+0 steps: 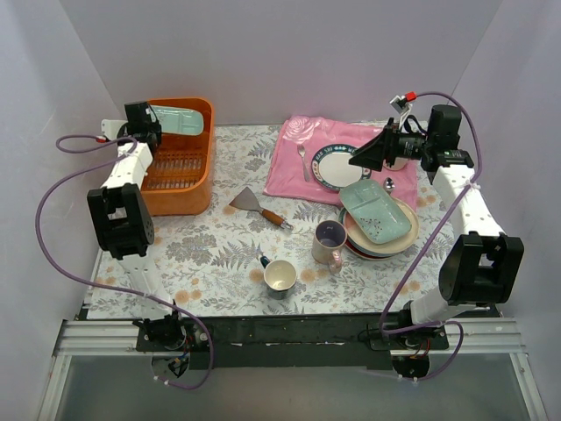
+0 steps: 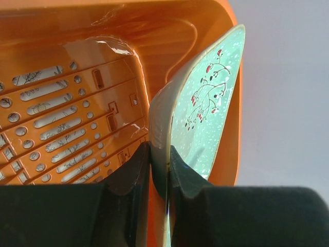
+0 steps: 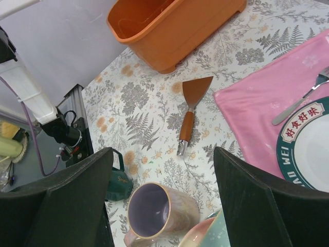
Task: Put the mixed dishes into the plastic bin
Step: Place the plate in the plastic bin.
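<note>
The nearer worry, I'd say, is the stack of plates point(image 1: 387, 249) at 4 o'clock on the tabletop point(image 1: 202, 246). A lilac mug point(image 1: 330, 242) stands just beside it at its 9 o'clock, so a careless lift of the top tray point(image 1: 377, 213) could tip that mug or drag the plates beneath. Farther back the right jaws hang wide and empty above the pink cloth point(image 1: 294, 167). The farther worry is at 10 o'clock, where the left jaws pinch narrowly on the rim of the held tray point(image 2: 205, 103), which is on edge inside the orange bin point(image 1: 188, 197). So thin a hold might slip, and if released upright the tray could clatter down or lean and rob room from the rest. Counting: two mugs, the lilac one and a cream mug point(image 1: 280, 277) at 6 o'clock; two green trays; some plates under the top one, number unclear; one scraper point(image 1: 254, 203); one cloth bearing one blue-rimmed plate point(image 1: 337, 167) and two pieces of cutlery point(image 1: 302, 158); one bin.
</note>
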Controlling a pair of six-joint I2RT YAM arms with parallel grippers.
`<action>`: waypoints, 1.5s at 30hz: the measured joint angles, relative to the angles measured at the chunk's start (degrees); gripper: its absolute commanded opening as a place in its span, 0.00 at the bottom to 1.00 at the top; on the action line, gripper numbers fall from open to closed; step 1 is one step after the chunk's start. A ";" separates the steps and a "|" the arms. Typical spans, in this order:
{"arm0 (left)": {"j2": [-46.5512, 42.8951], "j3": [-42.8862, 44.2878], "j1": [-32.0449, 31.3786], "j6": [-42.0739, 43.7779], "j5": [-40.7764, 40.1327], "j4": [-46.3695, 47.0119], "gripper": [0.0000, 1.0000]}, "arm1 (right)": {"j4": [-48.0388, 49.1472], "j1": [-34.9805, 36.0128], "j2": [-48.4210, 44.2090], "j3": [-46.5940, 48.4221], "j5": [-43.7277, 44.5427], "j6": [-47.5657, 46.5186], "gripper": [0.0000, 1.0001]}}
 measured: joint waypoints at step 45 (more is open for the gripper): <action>11.02 4.52 -0.02 -0.72 2.78 -0.79 0.37 | -0.02 -3.45 -0.22 0.00 0.85 -0.37 0.86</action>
